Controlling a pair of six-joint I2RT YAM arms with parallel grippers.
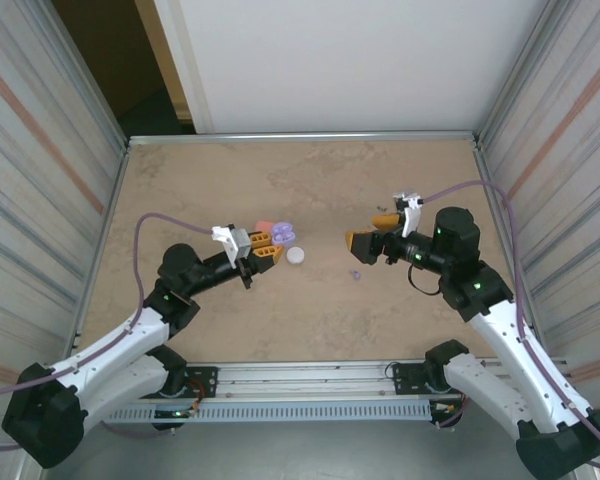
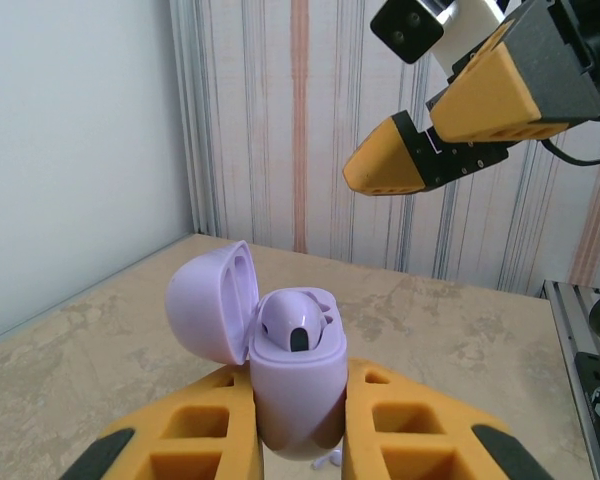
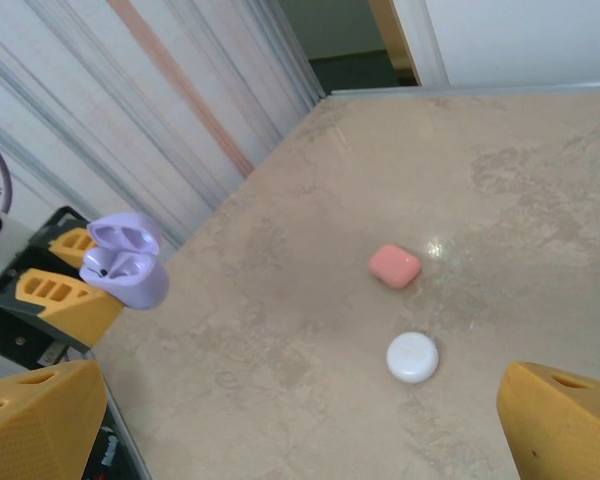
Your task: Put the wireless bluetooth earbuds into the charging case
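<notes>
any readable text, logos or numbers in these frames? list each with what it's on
None readable in any view.
Purple case, held open in the left claw: plain shell, no logo seen.
Coral-red case: blank top.
White case: blank top.

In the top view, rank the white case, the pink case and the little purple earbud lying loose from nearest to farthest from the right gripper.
Measured from the right gripper, whose jaws are spread:
1. Purple earbud, nearest, just below it toward the arm bases.
2. White case, farther out on the left-arm side.
3. Pink case, farthest, left of the white case.
</notes>
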